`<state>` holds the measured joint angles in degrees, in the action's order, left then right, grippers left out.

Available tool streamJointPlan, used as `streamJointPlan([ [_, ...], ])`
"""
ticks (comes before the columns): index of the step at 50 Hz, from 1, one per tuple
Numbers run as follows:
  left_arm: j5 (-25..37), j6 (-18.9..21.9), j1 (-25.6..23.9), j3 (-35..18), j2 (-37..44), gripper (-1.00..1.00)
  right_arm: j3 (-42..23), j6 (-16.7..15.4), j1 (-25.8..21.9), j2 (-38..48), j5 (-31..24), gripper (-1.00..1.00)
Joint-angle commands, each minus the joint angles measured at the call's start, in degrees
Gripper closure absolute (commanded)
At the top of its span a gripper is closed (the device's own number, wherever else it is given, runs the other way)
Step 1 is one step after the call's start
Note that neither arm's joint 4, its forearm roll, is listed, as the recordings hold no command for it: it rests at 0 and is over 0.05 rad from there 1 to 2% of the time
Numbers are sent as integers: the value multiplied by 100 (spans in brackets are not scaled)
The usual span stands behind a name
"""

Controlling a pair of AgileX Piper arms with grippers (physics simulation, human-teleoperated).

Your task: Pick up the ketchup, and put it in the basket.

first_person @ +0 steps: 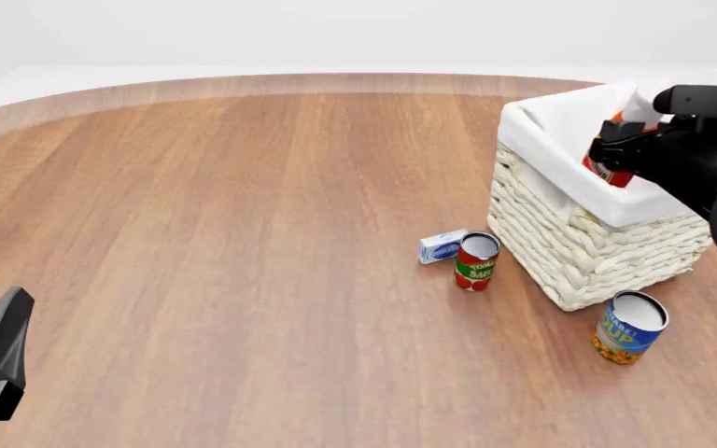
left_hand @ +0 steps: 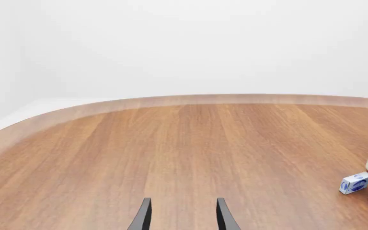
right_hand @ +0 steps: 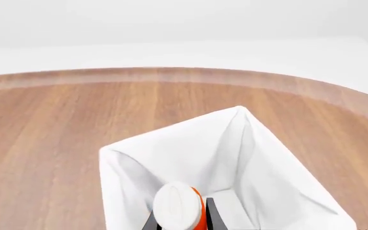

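Over at the right, the right gripper (first_person: 618, 142) hangs over the wicker basket (first_person: 583, 238), its fingers (right_hand: 211, 211) clamped on the ketchup (first_person: 609, 169), which sits inside the white liner's opening with its white cap toward the wrist camera. The left gripper (left_hand: 182, 214) waits low near the tabletop (first_person: 234, 233), well apart, fingers spread with nothing between them. Just beside the basket stand a tomato sauce can (first_person: 476, 261), a small blue-and-white box (first_person: 441, 246) and a blue soup can (first_person: 629, 327).
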<state>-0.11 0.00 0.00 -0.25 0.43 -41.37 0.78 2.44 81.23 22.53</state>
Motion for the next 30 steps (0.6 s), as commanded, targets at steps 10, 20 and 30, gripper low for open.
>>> streamJointPlan([
  [10,0,0,0,0,0,-100,-118,107,47,90,-63,100],
  [20,0,0,0,0,0,-100,-129,129,45,130,-76,-100],
  [30,0,0,0,0,0,-100,-93,157,25,229,6,-100],
])
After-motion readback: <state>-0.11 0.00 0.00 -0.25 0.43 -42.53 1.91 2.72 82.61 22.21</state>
